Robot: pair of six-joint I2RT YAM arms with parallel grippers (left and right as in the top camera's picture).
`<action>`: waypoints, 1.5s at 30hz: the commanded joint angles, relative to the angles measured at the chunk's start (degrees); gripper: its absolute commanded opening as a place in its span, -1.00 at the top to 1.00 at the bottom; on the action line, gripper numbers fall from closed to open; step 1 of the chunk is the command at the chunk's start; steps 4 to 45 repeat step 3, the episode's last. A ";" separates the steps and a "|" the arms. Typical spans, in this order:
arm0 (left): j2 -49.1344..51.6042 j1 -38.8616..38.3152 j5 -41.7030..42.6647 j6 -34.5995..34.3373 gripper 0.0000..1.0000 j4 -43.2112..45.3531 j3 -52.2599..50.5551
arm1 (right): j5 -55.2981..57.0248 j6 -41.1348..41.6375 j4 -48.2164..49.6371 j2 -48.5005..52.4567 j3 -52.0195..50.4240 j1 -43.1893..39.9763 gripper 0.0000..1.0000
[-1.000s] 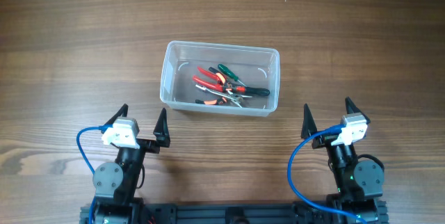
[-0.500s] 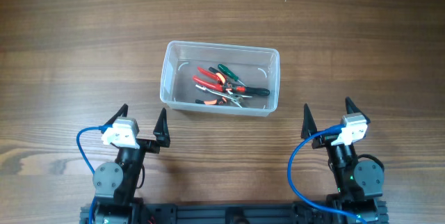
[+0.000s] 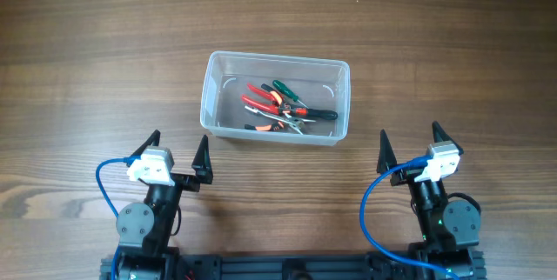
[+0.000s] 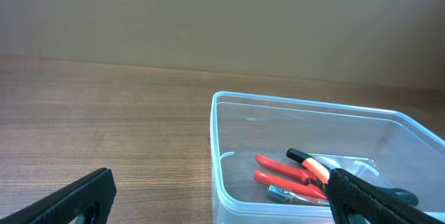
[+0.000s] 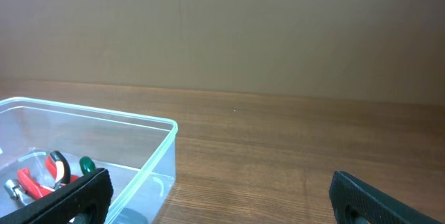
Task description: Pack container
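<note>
The clear plastic container stands in the middle of the wooden table. It holds several hand tools: red-handled pliers, a green-handled tool and a black-handled one. My left gripper is open and empty near the front edge, left of the tub. My right gripper is open and empty at the front right. The left wrist view shows the container with the red pliers inside. The right wrist view shows the tub's right corner.
Bare wooden table surrounds the tub on all sides. Blue cables loop beside each arm base. A plain brown wall stands behind the table in the wrist views.
</note>
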 commanded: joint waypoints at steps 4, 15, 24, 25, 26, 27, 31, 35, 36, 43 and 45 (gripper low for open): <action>-0.50 -0.48 -0.35 -0.98 -1.00 -0.11 -0.39 | -0.92 0.59 0.17 -0.24 -0.02 0.39 -0.99; -0.50 -0.48 -0.35 -0.98 -1.00 -0.11 -0.39 | -0.92 0.59 0.17 -0.24 -0.02 0.39 -0.99; -0.50 -0.48 -0.35 -0.98 -1.00 -0.11 -0.39 | -0.92 0.59 0.17 -0.24 -0.02 0.39 -0.99; -0.50 -0.48 -0.35 -0.98 -1.00 -0.11 -0.39 | -0.92 0.59 0.17 -0.24 -0.02 0.39 -0.99; -0.50 -0.48 -0.35 -0.98 -1.00 -0.11 -0.39 | -0.92 0.59 0.17 -0.24 -0.02 0.39 -0.99; -0.50 -0.48 -0.35 -0.98 -1.00 -0.11 -0.39 | -0.92 0.59 0.17 -0.24 -0.02 0.39 -0.99; -0.50 -0.48 -0.35 -0.98 -1.00 -0.11 -0.39 | -0.92 0.59 0.17 -0.24 -0.02 0.39 -0.99; -0.50 -0.48 -0.35 -0.98 -1.00 -0.11 -0.39 | -0.92 0.59 0.17 -0.24 -0.02 0.39 -0.99; -0.50 -0.48 -0.35 -0.98 -1.00 -0.11 -0.39 | -0.92 0.59 0.17 -0.24 -0.02 0.39 -0.99; -0.50 -0.48 -0.35 -0.98 -1.00 -0.11 -0.39 | -0.92 0.59 0.17 -0.24 -0.02 0.39 -0.99; -0.50 -0.48 -0.35 -0.98 -1.00 -0.11 -0.39 | -0.92 0.59 0.17 -0.24 -0.02 0.39 -0.99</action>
